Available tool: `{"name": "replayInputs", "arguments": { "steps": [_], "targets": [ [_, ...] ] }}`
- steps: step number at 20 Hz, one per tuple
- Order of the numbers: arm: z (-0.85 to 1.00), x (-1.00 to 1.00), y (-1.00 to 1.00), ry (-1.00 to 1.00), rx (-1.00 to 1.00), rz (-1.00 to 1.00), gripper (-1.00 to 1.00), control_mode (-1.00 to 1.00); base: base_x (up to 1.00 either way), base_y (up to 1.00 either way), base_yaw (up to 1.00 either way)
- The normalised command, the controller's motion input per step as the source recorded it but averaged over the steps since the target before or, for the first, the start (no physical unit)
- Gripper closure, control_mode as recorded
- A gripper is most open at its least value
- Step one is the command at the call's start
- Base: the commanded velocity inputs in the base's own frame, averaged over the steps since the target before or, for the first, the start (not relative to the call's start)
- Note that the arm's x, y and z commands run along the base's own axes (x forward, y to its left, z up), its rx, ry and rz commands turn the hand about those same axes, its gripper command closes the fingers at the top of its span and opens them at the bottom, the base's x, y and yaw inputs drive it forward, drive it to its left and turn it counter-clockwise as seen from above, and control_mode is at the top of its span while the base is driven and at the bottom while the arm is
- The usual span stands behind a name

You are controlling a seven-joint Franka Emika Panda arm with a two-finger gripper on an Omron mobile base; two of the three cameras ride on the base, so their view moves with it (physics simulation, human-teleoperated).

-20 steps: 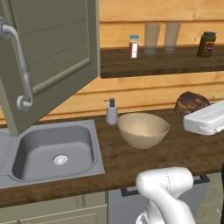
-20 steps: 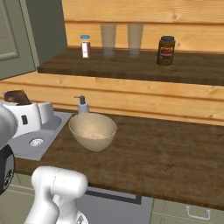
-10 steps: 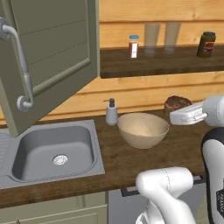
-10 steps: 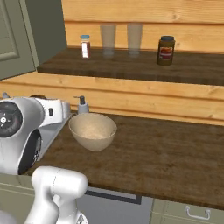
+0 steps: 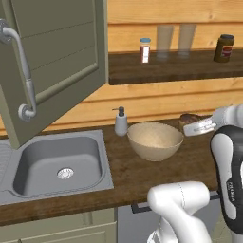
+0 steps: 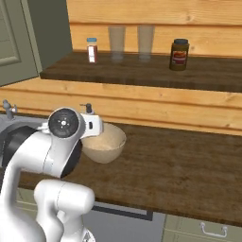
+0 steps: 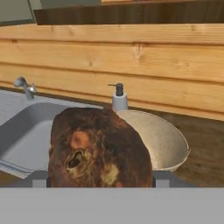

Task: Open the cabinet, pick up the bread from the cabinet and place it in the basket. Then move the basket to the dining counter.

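Note:
My gripper (image 5: pixel 198 126) is shut on the bread (image 5: pixel 189 118), a dark-brown rough lump, and holds it just right of the basket's rim, above the worktop. In the hand view the bread (image 7: pixel 99 148) sits between the fingertips of the gripper (image 7: pixel 100 180), with the basket (image 7: pixel 164 140) right behind it. The pale tan basket (image 5: pixel 154 139) stands on the dark worktop beside the sink, and its rim (image 6: pixel 109 142) peeks out past my arm. The cabinet door (image 5: pixel 57 57) with its grey bar handle (image 5: pixel 24 76) stands swung open at the left. The dining counter is out of view.
A grey steel sink (image 5: pixel 59 163) lies left of the basket, with a soap dispenser (image 5: pixel 121 122) between them. The wooden shelf (image 5: pixel 175 67) above carries a small bottle (image 5: pixel 145 50), two glasses (image 5: pixel 165 38) and a brown jar (image 5: pixel 224 47). Bare worktop (image 6: pixel 189 165) stretches to the right.
The arm has swung left, carrying the bread from the right edge of the left base view to just beside the basket's right rim. The basket and the door have stayed put.

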Motion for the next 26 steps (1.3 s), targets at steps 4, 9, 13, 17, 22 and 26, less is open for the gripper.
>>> {"name": "replayInputs", "arguments": {
  "steps": [4, 9, 13, 17, 22, 26],
  "targets": [
    [-0.63, 0.59, -0.2, 0.06, 0.0, 0.0, 1.0, -1.0, 0.0, 0.0, 0.0],
    [-0.33, 0.51, -0.11, 0.07, 0.0, 0.0, 1.0, -1.0, 0.0, 0.0, 0.0],
    [-0.34, 0.54, -0.01, 0.13, 0.0, 0.0, 1.0, -1.0, 0.0, 0.0, 0.0],
    [-0.44, 0.55, 0.0, 0.16, 0.0, 0.0, 1.0, -1.0, 0.0, 0.0, 0.0],
    [-0.38, 0.42, 0.0, 0.11, 0.0, 0.0, 1.0, -1.0, 0.0, 0.0, 0.0],
    [-0.43, 0.35, -0.01, 0.02, 0.0, 0.0, 1.0, -1.0, 0.0, 0.0, 0.0]
  ]
}}
